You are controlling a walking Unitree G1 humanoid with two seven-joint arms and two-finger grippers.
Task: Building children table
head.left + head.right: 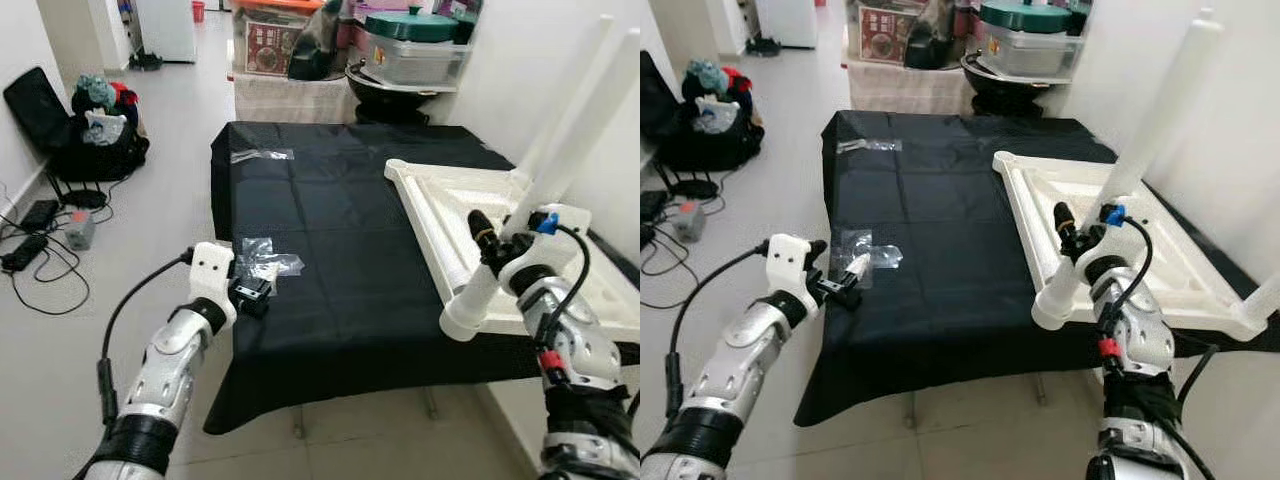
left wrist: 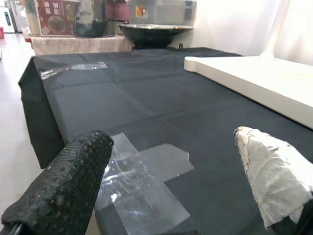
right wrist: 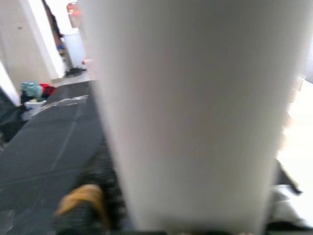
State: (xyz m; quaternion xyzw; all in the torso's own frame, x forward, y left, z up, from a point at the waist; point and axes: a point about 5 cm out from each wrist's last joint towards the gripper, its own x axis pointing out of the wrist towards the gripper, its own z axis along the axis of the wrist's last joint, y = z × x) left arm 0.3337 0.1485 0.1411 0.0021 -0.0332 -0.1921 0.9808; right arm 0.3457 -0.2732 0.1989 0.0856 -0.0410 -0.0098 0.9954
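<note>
Worktop: you face a low worktop (image 1: 330, 300) draped in black cloth that hangs over its near edge.
Tabletop: a white children's tabletop (image 1: 440, 200) lies upside down on the right half of the worktop, its ribbed underside facing up and one rounded corner pointing toward the middle of the cloth.
Fitted legs: a white leg (image 1: 575, 120) stands fixed at the tabletop's far right area, its long axis rising steeply and leaning to the right.
Right gripper: your right gripper (image 1: 490, 245) has its jaws clamped around a loose white table leg (image 1: 475, 300) at the near edge of the tabletop.
Held leg axis: it runs diagonally, its lower end at the tabletop's near left corner, its other end rising up and away to the right. In the right wrist view the leg (image 3: 195, 112) is a wide white blur up close.
Left gripper: your left gripper (image 1: 250, 295) hovers at the worktop's left front edge with its jaws apart, one finger (image 2: 63, 186) bare black, the other wrapped in white tape.
In the way: clear plastic bags (image 1: 265, 258) lie just ahead of the left gripper; another clear bag (image 1: 262, 155) lies near the far left corner.
Around: dark bags and clothes (image 1: 100, 125) sit on the floor to the left beside cables (image 1: 40, 250); boxes and a dark bowl (image 1: 385, 85) stand beyond the worktop.
</note>
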